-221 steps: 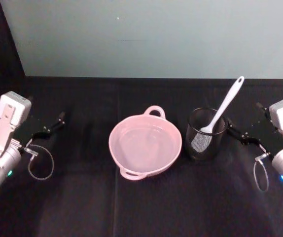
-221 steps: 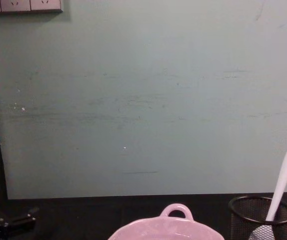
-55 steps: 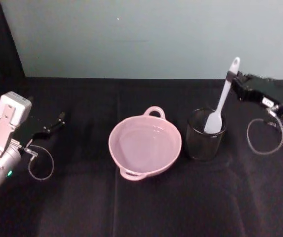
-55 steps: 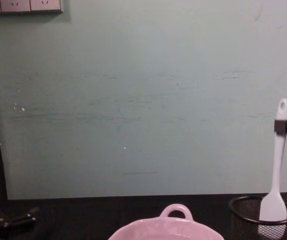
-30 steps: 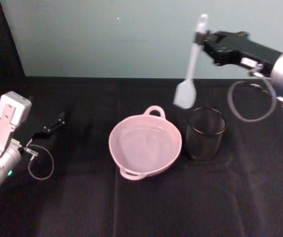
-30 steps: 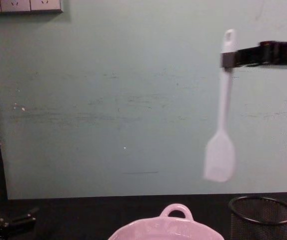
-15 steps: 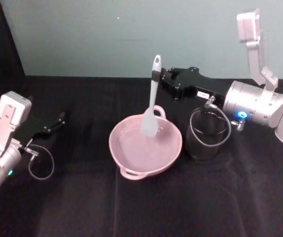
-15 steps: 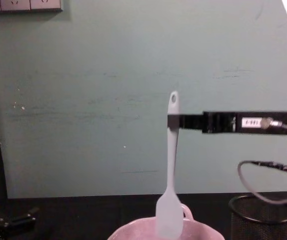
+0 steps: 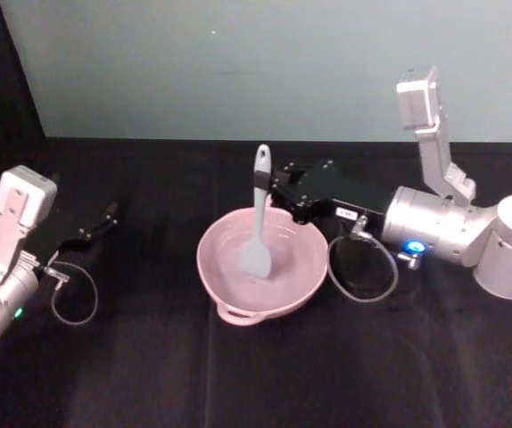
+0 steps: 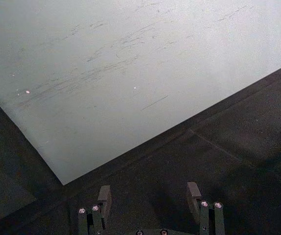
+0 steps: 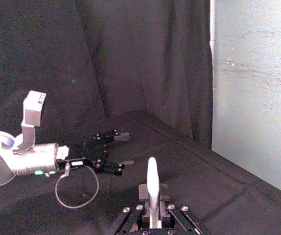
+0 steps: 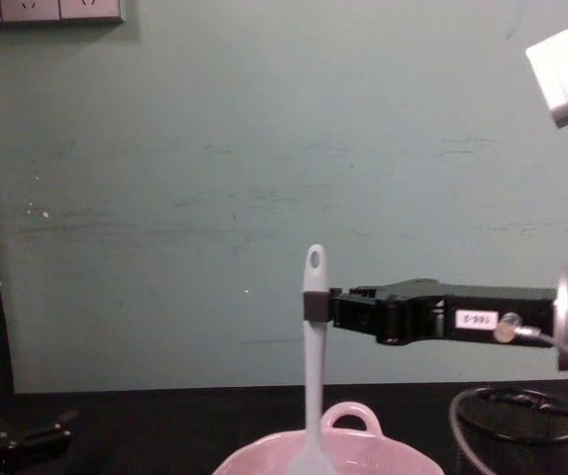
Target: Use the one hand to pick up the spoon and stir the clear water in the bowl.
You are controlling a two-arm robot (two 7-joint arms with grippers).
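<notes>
- The spoon (image 9: 258, 223) is held upright by the right gripper (image 9: 271, 189). The gripper is closed on the upper handle, just under the small hole. This high grip is judged to keep the fingers out of the water.
- The head of the spoon is placed low inside the bowl (image 9: 207, 267), near its middle. Whether it is already dipped in the water or only just above it cannot be told.
- The gripper is stretched level from the right, above the rim, so the bowl is not touched by the arm.
- The left gripper (image 9: 91, 230) is parked at the left of the table (image 9: 327, 374), well apart from the bowl. Its fingers are apart and nothing is held, as one hand is enough here.
- The picking up is judged as done, and the stirring is what is left.
</notes>
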